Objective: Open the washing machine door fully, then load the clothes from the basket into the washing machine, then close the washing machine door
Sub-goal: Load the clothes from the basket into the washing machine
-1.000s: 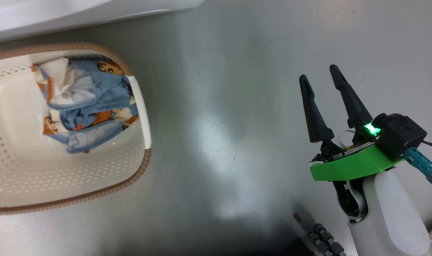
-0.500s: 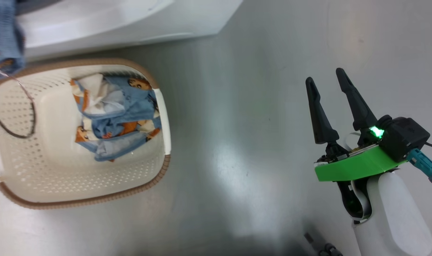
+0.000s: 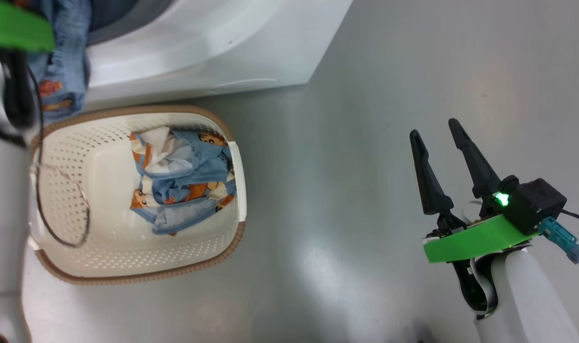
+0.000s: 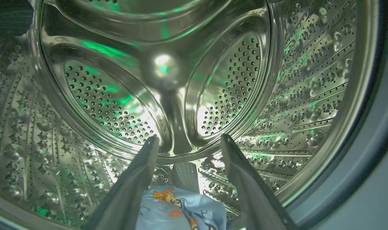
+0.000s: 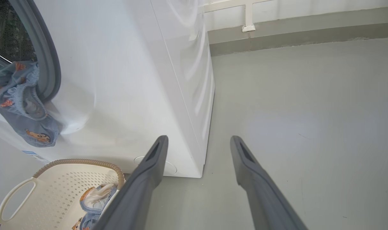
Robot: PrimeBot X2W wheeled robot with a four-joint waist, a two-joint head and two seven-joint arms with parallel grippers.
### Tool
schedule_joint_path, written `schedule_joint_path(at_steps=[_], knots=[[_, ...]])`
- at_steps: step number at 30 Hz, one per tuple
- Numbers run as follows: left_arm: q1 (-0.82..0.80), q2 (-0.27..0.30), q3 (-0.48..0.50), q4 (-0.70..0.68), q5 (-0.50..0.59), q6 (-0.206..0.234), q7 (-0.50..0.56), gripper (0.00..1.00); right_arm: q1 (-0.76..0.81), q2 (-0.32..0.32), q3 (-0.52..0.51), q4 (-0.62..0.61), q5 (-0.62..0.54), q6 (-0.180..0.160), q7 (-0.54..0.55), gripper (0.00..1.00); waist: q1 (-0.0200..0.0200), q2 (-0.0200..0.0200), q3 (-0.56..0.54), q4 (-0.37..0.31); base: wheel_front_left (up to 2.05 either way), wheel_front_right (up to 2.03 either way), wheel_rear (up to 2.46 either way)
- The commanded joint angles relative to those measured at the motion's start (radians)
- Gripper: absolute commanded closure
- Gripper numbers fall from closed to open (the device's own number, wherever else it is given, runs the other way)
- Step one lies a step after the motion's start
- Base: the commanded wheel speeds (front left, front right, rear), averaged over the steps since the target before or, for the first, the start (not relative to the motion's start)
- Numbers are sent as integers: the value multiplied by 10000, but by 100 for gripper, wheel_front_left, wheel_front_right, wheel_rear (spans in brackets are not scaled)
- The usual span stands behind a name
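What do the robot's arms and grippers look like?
The right gripper and the left gripper each have two long, tapering dark fingers. The right forearm: white shell, green plate, black box with a green light, teal plug. The left forearm: white, green bracket, looping black cable.

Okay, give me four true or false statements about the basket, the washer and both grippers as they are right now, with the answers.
1. Clothes lie in the basket. True.
2. The left gripper is shut. False: it is open, pointing into the drum.
3. A garment hangs out of the washer's opening. True.
4. The right gripper holds a garment. False: it is open and empty, above the floor.
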Motion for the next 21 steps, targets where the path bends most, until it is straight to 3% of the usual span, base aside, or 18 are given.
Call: schedule_joint_path(at_steps=[1, 12, 21], knots=[[347, 427, 268, -423, 113, 108, -46, 0, 382, 32, 238, -160, -78, 16, -48, 0, 0, 0, -192, 98, 0, 0, 0], [3856, 118, 1024, -3204, 727, 794, -48, 0, 475, 14, 285, -147, -54, 16, -48, 0, 0, 0, -500, 211, 0, 0, 0], [6348, -650, 1750, -4227, 1248, 993, -48, 0, 483, -19, 331, -137, -26, 16, -48, 0, 0, 0, -531, 221, 0, 0, 0]])
